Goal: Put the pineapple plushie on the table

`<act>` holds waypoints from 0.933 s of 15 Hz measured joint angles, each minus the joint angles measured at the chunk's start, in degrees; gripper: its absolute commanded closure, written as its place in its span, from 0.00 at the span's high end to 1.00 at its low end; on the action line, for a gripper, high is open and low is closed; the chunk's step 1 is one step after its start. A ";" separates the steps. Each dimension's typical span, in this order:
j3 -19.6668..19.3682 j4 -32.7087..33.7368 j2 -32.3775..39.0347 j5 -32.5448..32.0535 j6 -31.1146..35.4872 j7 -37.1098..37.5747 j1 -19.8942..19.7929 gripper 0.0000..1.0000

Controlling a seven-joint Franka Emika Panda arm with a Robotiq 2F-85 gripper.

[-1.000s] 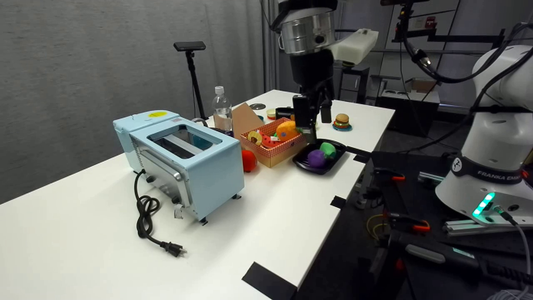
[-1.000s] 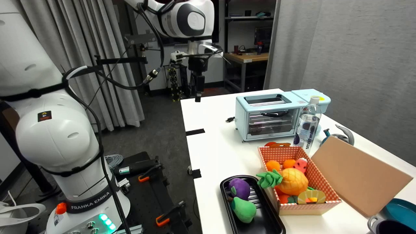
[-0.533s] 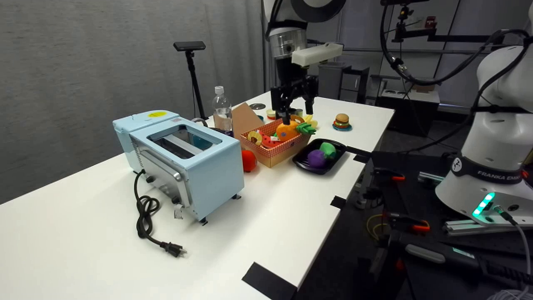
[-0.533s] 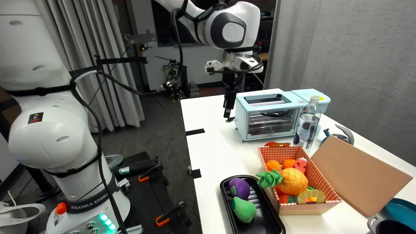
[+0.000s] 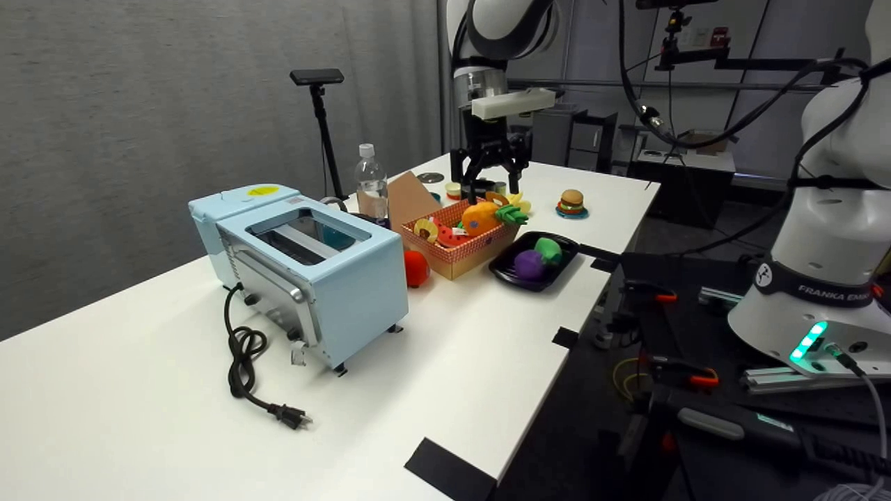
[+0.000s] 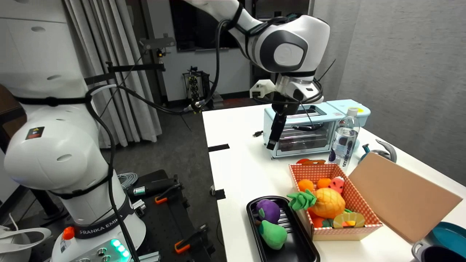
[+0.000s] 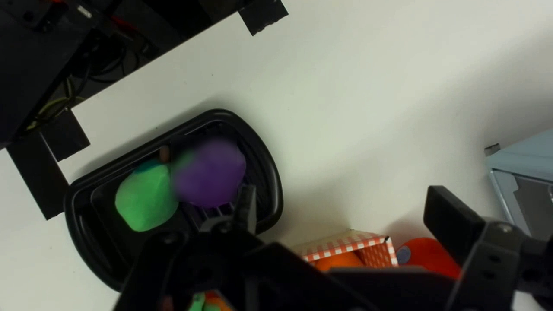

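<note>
The pineapple plushie [image 5: 480, 218] has an orange-yellow body and green leaves. It lies on top of other plush foods in a red-checkered box [image 6: 338, 235], and its leaves hang over the rim toward the black tray; it also shows in an exterior view [image 6: 328, 203]. In the wrist view the gripper hides it wholly or mostly. The white table [image 6: 247, 174] carries the box. My gripper [image 5: 491, 193] is open and empty, above the table and higher than the box. In an exterior view its fingertips [image 6: 272, 145] show in front of the toaster. The wrist view shows wide-apart fingers [image 7: 341, 205].
A black tray [image 7: 272, 181] with a purple plush [image 6: 268, 211] and a green pear [image 6: 273, 235] is beside the box. The blue toaster [image 5: 358, 292], a water bottle [image 6: 344, 140], a red plush [image 5: 416, 268] and an open box lid [image 6: 404, 196] stand around.
My arm has swung over the table toward the box and come lower, and the gripper has turned. The gripper stays empty. The pineapple plushie and other objects have not moved.
</note>
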 measured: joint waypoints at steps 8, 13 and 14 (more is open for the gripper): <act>-4.71 5.97 7.17 3.63 0.26 0.13 -3.07 1.00; -5.26 7.89 8.74 6.05 0.26 1.54 -3.27 1.00; -5.26 8.14 8.95 6.77 0.26 2.01 -3.27 1.00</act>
